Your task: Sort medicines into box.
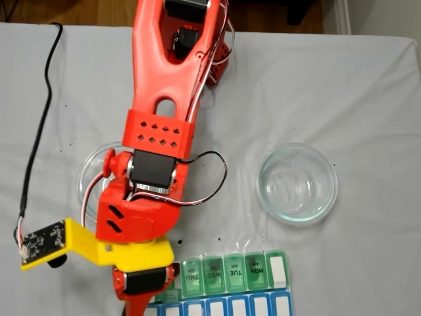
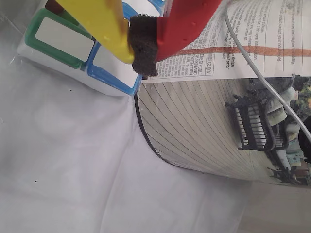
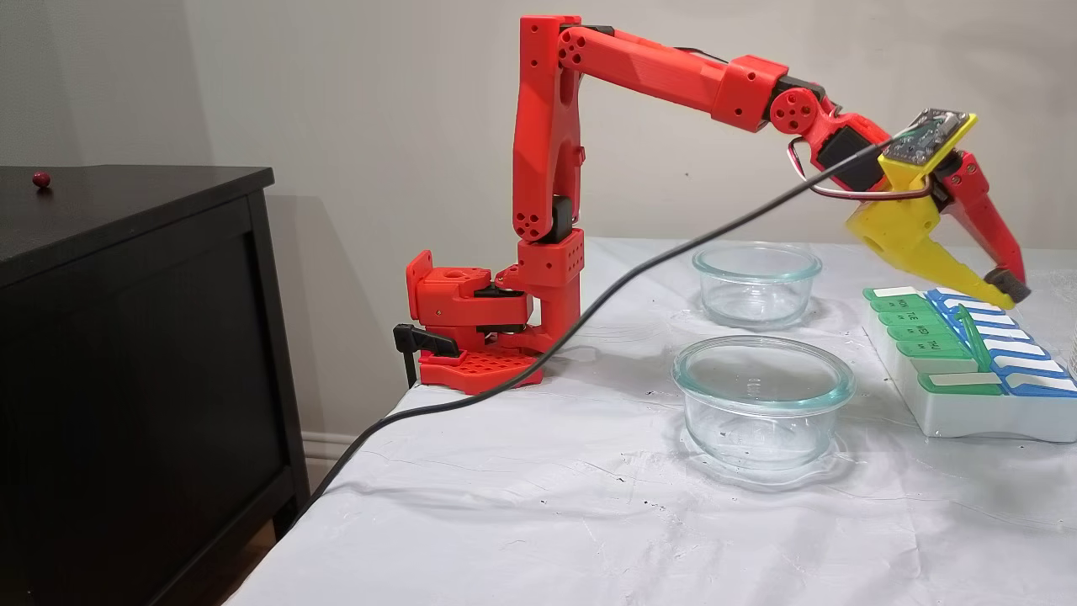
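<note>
The gripper (image 3: 1005, 295) hangs just above the far blue row of the pill box (image 3: 968, 412), and its two foam pads (image 2: 143, 46) are pressed together in the wrist view. I can see no ball between them, so the jaws look clenched on nothing — or on something too small to show. The box stands at the table's edge, beside the two glass dishes (image 3: 764, 396), with one green lid (image 3: 972, 337) standing up in the side fixed view.

How far is the task? Both dishes look empty in the side fixed view, and the right dish (image 1: 297, 184) is empty also from above; the other is mostly hidden there under the arm (image 1: 161, 105). So I judge that the medicines are probably already moved, but no picture shows inside the closed compartments, and I cannot confirm it.

The side fixed view gives one thing the others do not: a single dark red ball (image 3: 40, 178) lying on the black cabinet (image 3: 126, 210), well apart from the table. The wrist view alone shows a printed paper (image 2: 228, 97) lying next to the box.
</note>
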